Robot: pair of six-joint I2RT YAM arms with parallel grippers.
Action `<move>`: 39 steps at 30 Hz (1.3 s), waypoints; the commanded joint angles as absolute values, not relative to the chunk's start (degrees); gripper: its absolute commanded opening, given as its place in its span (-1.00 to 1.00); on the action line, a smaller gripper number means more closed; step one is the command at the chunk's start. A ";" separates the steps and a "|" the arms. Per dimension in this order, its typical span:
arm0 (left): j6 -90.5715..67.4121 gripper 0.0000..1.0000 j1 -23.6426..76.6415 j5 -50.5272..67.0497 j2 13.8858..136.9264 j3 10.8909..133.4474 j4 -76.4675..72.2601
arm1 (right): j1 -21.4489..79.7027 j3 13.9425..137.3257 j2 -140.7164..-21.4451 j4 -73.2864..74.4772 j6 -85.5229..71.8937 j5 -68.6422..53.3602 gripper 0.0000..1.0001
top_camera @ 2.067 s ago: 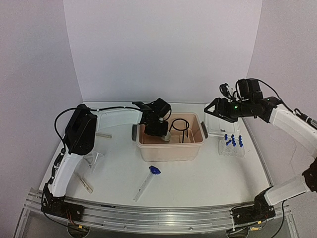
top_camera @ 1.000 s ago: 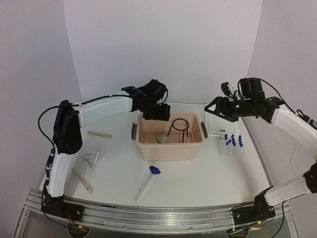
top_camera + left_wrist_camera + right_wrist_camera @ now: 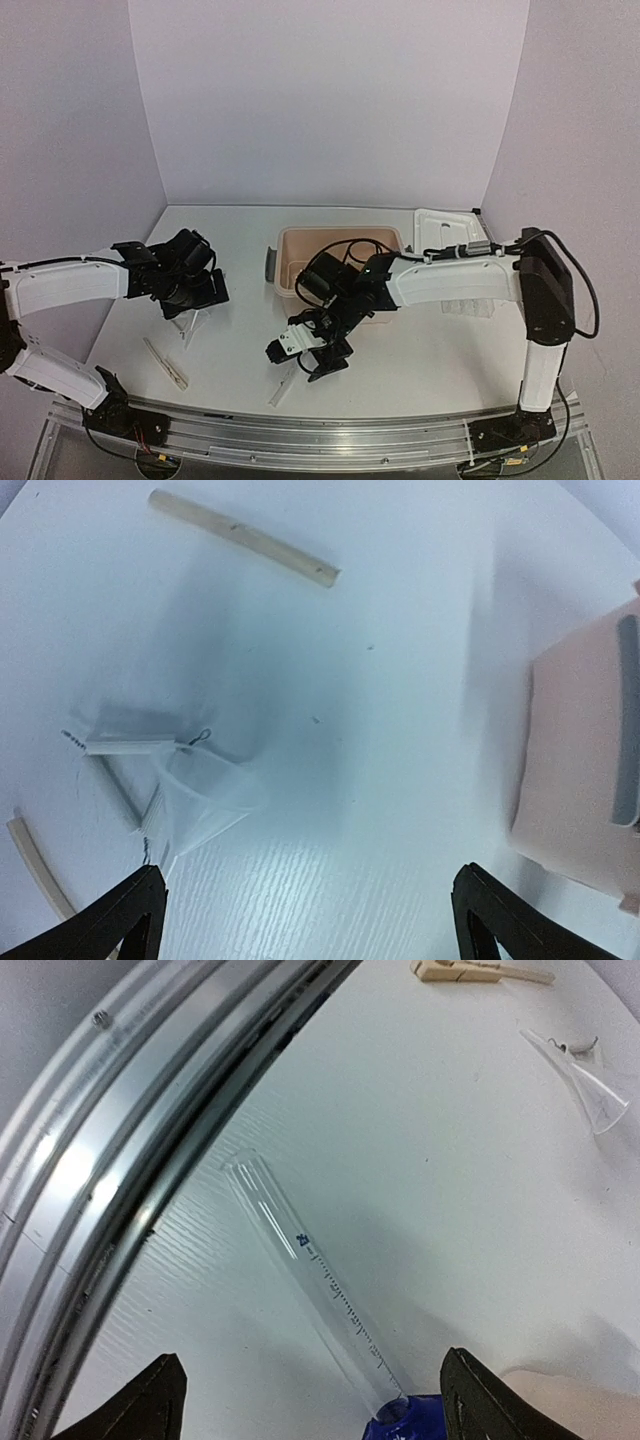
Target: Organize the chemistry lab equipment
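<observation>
The right gripper [image 3: 320,1405] has its fingers spread wide and grips nothing. In the wrist view, the blue-capped end of a clear graduated tube [image 3: 310,1260] shows between them. The tube lies flat on the white table [image 3: 450,1210], with printed scale marks along its wall and its open mouth pointing toward the metal rail [image 3: 120,1140] at the near edge. The left gripper [image 3: 310,925] is also spread and empty, and it hovers over a clear funnel [image 3: 205,800] lying on its side with a thin wire at its rim. A wooden clamp [image 3: 165,362] lies near the funnel, and a pale rod [image 3: 245,538] lies farther back. The beige tub [image 3: 290,255] stands mid-table. The clear tube rack [image 3: 470,305] shows faintly, partly hidden behind the right arm.
</observation>
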State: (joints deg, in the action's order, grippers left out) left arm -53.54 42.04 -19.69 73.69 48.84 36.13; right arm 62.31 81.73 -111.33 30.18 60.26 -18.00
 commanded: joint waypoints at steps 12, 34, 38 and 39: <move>-60.47 0.99 39.92 -20.70 64.74 43.50 36.74 | 62.00 91.28 -126.93 32.08 70.21 -4.83 0.02; -58.60 0.99 38.54 -22.86 63.66 43.66 34.55 | 62.68 87.65 -99.77 32.30 52.59 -17.48 -1.00; -57.40 0.99 38.04 -22.65 63.80 43.67 32.75 | 60.61 90.04 -96.32 32.17 48.42 -11.90 -1.00; -57.15 0.99 37.90 -22.54 63.90 43.66 32.31 | 59.14 90.93 -96.24 32.20 47.58 -11.13 -1.00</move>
State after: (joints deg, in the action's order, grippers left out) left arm -59.08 38.55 -21.29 64.82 43.96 35.45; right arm 62.26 87.45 -98.23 32.40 54.61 -13.66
